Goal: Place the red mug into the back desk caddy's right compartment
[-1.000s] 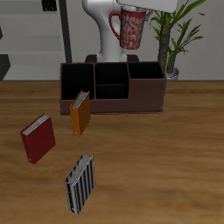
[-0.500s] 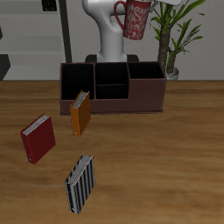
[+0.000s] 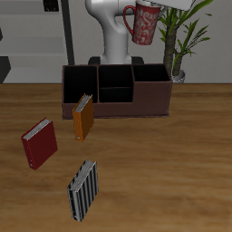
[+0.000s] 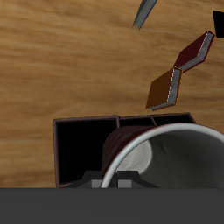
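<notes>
Red mug: up in the air, well above the counter, tilted, handle loop toward the white arm column. In my wrist view its pale rim and whitish-grey inside sit right up against the camera.
Claw: mine, clenched on the red mug at its rim; mostly cut off by the exterior view's upper edge, so I read the grasp from the mug hanging there with nothing under it.
Mug versus caddy: it hangs above the back desk caddy, over the end nearer the plant, not touching it.
Right compartment: large square section, dark walls, open top, nothing showing inside; the mug is above it and slightly farther back.
Caddy, wrist view: dark-walled sections partly hidden behind the mug.
Orange book: standing upright just in front of the caddy.
Red book: on the counter, nearer the front edge.
Striped book: standing, nearest the front edge.
Potted plant: beside the caddy, at the back.
</notes>
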Robot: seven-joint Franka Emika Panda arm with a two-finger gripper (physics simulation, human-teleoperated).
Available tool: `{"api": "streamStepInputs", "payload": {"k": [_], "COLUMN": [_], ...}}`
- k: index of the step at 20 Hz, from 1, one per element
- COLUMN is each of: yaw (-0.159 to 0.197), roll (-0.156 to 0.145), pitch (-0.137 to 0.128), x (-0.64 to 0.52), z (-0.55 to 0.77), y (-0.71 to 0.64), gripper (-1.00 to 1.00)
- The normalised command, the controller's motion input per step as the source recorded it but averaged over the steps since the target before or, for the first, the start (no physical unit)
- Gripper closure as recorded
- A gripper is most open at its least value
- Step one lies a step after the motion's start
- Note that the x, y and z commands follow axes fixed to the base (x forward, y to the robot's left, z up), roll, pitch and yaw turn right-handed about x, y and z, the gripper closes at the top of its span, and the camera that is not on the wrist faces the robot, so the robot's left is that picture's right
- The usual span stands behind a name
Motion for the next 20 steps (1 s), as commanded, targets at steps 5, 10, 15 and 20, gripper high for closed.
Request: {"api": "streamStepInputs", "payload": {"k": [5, 10, 15, 20], "yaw": [-0.004, -0.033, 0.009, 0.006], "roll": [-0.018, -0.003, 0.039, 0.005], "pitch": [0.023, 0.022, -0.008, 0.002], "x": [0.06, -0.05, -0.19, 0.13], "z": [-0.11, -0.08, -0.10, 0.00], "y": [0.15, 0.28, 0.26, 0.14], "gripper": [1.00, 1.00, 1.00, 1.00]}}
